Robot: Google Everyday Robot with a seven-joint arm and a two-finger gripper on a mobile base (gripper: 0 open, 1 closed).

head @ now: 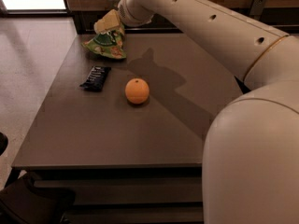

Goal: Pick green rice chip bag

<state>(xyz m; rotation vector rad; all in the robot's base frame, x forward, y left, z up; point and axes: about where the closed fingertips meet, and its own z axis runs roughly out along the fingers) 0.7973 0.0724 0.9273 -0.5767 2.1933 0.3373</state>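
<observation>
The green rice chip bag (106, 45) is a wrinkly light-green foil bag with a darker green centre. It lies at the far left corner of the dark table (117, 129). My gripper (106, 23) sits at the end of the white arm, right over the bag's far top edge but still a little way above it. The arm reaches across from the right foreground.
An orange (137, 91) sits near the table's middle. A small flat dark-blue bar wrapper (96, 77) lies to its left. A pale tiled floor (28, 69) lies to the left. A dark cabinet wall (205, 17) runs behind the table.
</observation>
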